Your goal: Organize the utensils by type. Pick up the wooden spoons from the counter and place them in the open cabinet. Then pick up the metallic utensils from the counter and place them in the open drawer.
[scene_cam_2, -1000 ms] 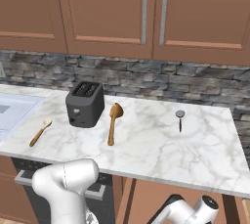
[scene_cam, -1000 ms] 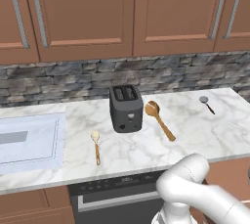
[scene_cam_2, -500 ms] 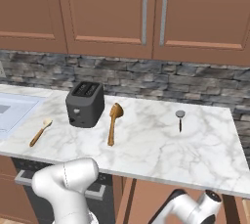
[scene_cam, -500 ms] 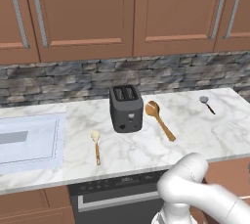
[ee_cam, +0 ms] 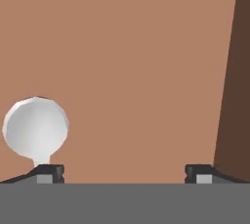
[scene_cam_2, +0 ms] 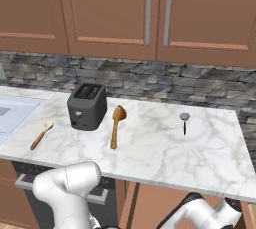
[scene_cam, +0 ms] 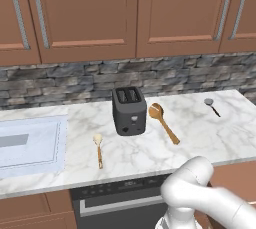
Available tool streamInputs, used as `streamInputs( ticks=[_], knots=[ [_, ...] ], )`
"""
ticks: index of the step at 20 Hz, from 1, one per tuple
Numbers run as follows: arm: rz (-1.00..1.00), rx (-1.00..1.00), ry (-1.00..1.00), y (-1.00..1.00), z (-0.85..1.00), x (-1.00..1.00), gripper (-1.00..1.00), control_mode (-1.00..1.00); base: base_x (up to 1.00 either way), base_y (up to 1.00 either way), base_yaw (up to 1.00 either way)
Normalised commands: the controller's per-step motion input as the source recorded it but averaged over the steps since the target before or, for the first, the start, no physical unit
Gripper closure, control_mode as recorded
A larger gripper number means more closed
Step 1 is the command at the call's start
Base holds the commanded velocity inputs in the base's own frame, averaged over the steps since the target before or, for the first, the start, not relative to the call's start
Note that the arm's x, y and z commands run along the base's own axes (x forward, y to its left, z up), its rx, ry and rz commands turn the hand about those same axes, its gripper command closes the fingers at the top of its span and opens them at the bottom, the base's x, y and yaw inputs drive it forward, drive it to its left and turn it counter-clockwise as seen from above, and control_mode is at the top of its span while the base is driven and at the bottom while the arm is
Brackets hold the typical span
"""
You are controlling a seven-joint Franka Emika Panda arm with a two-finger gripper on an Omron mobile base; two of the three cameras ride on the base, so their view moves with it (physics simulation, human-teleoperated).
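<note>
On the white marble counter (scene_cam: 200, 138) the long golden-brown wooden spoon (scene_cam: 164, 121) (scene_cam_2: 116, 125) lies right of the toaster. The shorter wooden spoon (scene_cam: 98, 149) (scene_cam_2: 41, 134) lies left of it. A small metallic utensil (scene_cam: 211, 106) (scene_cam_2: 184, 121) rests at the counter's far right. My gripper (ee_cam: 124, 173) is open, held low over a flat brown wooden surface with nothing between its fingertips. A round silver utensil head (ee_cam: 35, 126) lies on that surface just beyond the left fingertip (ee_cam: 48, 173). The open cabinet is out of view.
A dark toaster (scene_cam: 129, 110) (scene_cam_2: 87, 106) stands mid-counter between the two spoons. A sink (scene_cam: 30, 143) is set in at the left. Closed wall cabinets with silver bar handles (scene_cam: 40, 13) hang above. A darker brown wall (ee_cam: 234, 81) rises at the hand view's right.
The arm's lower end at the bottom of the right base view has shifted slightly to the right. The spoons, toaster and metallic utensil on the counter have not moved.
</note>
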Motion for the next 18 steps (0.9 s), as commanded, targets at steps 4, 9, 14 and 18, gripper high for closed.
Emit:
streamInputs(
  ticks=[4, 9, 14, 18],
  knots=[
    [0.02, 0.07, 0.0, -0.01, 0.51, -0.11, -1.0, -1.0, 0.0, 0.0, 0.0],
    [0.06, 0.09, 0.0, 0.05, 0.65, -0.04, -1.0, -1.0, 0.0, 0.0, 0.0],
    [0.09, 0.06, 0.0, 0.23, 0.73, 0.0, -1.0, -1.0, 0.0, 0.0, 0.0],
    [0.15, 0.0, 0.0, 0.29, 0.67, -0.08, -1.0, -1.0, 0.0, 0.0, 0.0]
  ],
)
